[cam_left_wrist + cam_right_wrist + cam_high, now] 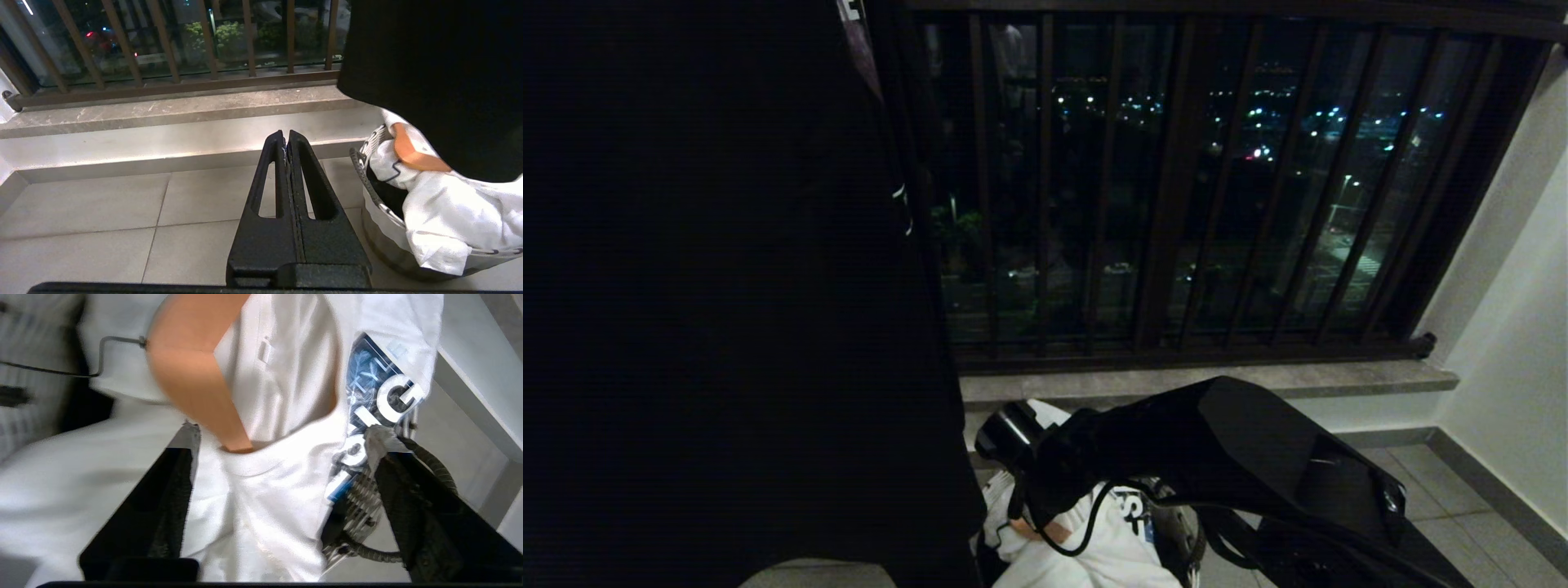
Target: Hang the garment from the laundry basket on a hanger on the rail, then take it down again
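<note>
Your right gripper (282,465) hangs with fingers spread wide around the white garment (282,396) and its orange hanger (192,371), both in the laundry basket (384,228) at lower centre of the head view; the left gripper (287,143) is closed on nothing, so either hanging hasn't started or the garment is already back down.

My head camera looks down toward the window bars (1176,188). My left wrist camera sits low, facing them across the floor (102,212). My right wrist camera hangs close above the white garment (261,506), which all three share.

Dim night head view, black mass at left, distant city lights; right wrist view motion-blurred, brighter.
</note>
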